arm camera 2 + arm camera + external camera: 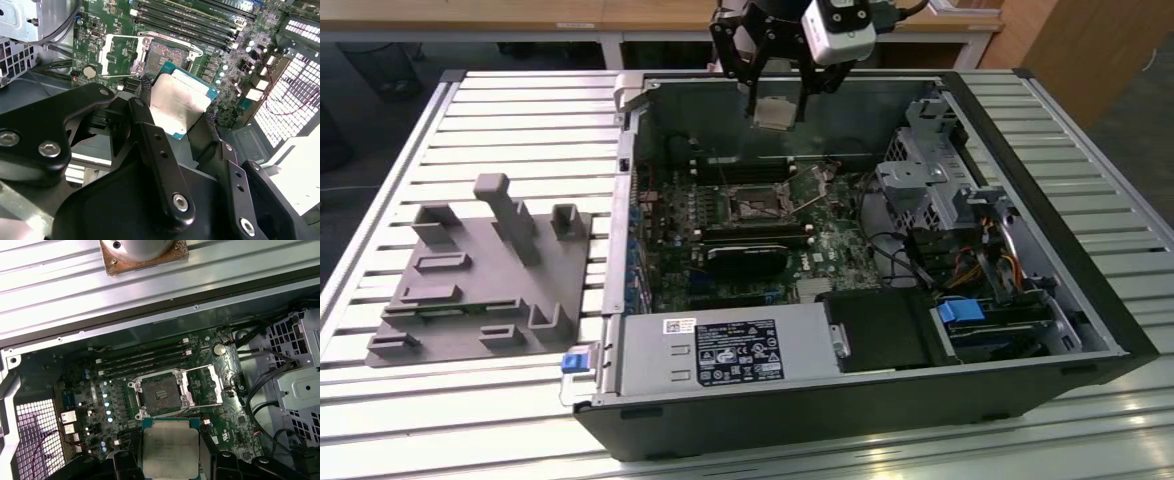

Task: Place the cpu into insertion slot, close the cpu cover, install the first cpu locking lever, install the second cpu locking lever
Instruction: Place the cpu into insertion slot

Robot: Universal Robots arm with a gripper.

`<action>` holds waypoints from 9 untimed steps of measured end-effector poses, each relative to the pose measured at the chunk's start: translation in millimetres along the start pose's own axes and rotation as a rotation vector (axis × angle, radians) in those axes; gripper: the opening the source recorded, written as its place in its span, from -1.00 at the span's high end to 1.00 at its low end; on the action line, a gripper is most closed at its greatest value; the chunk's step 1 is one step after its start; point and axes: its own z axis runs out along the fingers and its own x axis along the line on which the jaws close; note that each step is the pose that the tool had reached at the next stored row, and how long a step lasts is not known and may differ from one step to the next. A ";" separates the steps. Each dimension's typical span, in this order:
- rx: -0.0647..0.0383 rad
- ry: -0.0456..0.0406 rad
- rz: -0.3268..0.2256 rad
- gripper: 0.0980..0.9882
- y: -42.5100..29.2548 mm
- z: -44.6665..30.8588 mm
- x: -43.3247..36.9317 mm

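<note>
Silvery-grey cpu (170,449) edged teal, green circuit board (90,47), black end effector (781,105), silver ribbed table (520,120)

cpu (170,447): matt grey metal top, sl. smudged

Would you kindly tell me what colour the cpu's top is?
The cpu top is silvery grey, clearest in the second wrist view.

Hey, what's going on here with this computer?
A robot arm's gripper holds the cpu by its edges, in the air above the open computer case. Below it, the insertion slot is bare, and the cpu cover lies swung open beside it. The chip has not been set in yet.
</note>
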 end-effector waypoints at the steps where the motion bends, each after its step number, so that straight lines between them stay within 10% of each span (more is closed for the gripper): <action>1: 0.000 -0.0003 0.003 0.00 0.0 0.0 0.0; 9: -0.001 -0.0040 0.044 0.00 0.0 0.1 0.1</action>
